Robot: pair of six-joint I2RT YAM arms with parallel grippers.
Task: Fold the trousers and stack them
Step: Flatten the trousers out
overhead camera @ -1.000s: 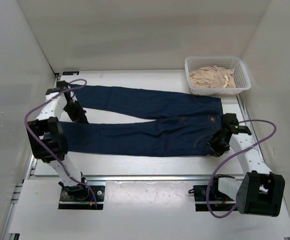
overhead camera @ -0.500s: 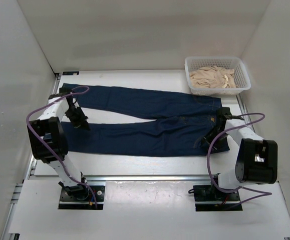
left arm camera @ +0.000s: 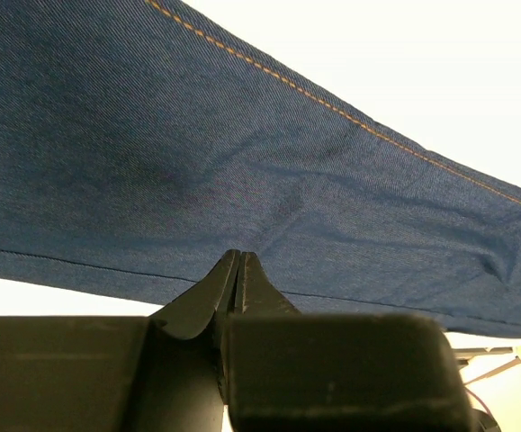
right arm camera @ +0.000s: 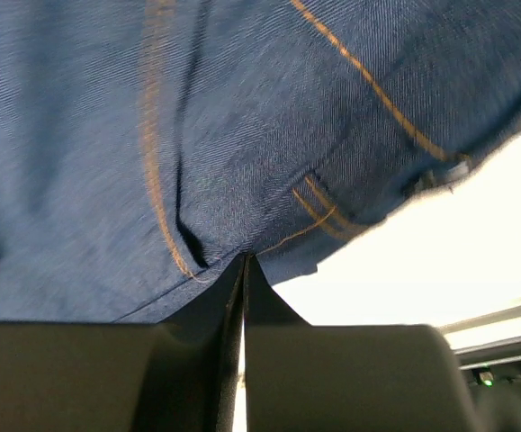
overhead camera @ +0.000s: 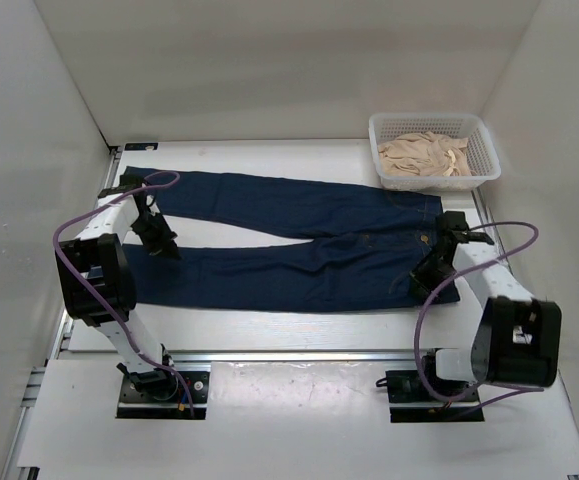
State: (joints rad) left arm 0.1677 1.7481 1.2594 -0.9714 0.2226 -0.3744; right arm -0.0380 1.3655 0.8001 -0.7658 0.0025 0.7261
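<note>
The dark blue trousers lie flat across the table, legs to the left and waist to the right. My left gripper sits at the cuff end of the near leg, over its far edge. In the left wrist view its jaws are pressed together just above the denim. My right gripper is at the near corner of the waist. Its jaws are shut, with the orange-stitched denim puckered at the tips.
A white mesh basket holding beige cloth stands at the back right, just beyond the waistband. White walls close in the table on the left, back and right. Purple cables loop off both arms.
The right gripper has closed onto the waist edge and its arm has shifted slightly. The left gripper lowered a little toward the near leg a second ago, then held still.
</note>
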